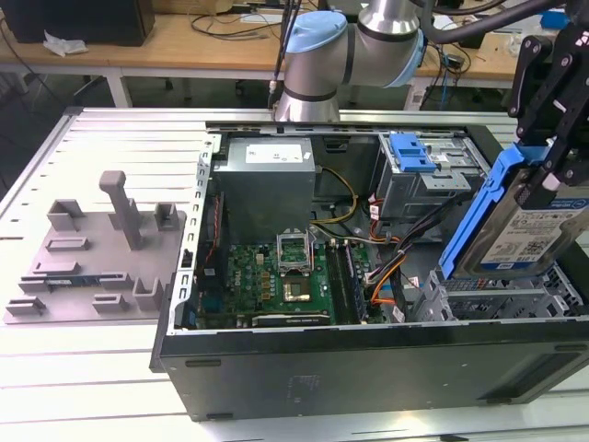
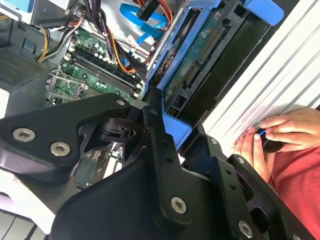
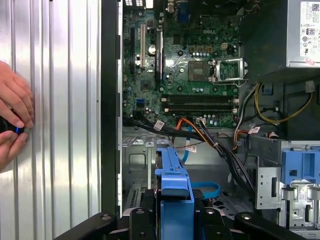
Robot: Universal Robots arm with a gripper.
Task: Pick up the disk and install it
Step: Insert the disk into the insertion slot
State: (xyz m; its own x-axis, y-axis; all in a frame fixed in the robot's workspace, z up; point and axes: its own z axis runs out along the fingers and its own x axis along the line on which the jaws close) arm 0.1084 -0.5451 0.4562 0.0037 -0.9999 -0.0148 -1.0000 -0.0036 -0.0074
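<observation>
The disk [image 1: 529, 226] is clamped by its blue rails in the closed pincer [image 1: 550, 152]. In the exterior view it tilts, long axis running 7 to 1 o'clock, above the drive cage [image 1: 497, 295] at the case's [image 1: 276, 368] 3 o'clock side. Cables [image 1: 386, 267] and the motherboard [image 1: 285, 276] lie toward 9 o'clock. A hand [image 3: 12, 120] rests on the surface [image 3: 65, 125].

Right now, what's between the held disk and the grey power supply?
Exterior view: between the disk and power supply, a blue-latched drive cage and loose cables.

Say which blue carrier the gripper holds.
The one framing the disk, tilted on edge in the gripper at the exterior view's right; the other blue carrier lies flat on the drive cage.
</observation>
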